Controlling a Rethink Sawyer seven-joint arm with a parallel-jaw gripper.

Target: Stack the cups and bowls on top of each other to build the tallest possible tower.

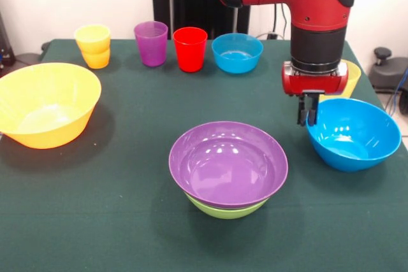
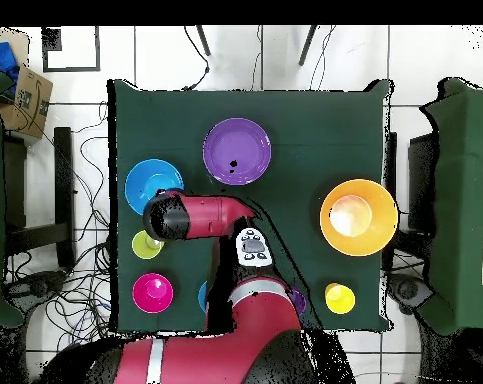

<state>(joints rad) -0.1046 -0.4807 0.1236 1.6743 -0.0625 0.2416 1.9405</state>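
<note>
Your pincer hangs right at the left rim of the large blue bowl, its two dark fingers close together with only a thin gap showing; whether they already pinch the rim you cannot tell from the front view, and in the overhead view the arm covers them. That bowl sits on the tabletop, apart from the tower, which so far is the purple bowl nested in the green bowl at the near middle.

The step in hand looks like taking the blue bowl by its rim. Make sure one finger sits inside the wall and one outside before you close, and grip well down on the rim (a glossy plastic edge probably slips easily). Lift straight up until the bowl clears the tabletop, then carry it over the purple bowl and centre it before lowering, so it nests rather than tips.

The wide orange bowl waits at the left side; the small blue bowl and the orange-yellow cups, purple cup and red cup wait along the far edge.
</note>
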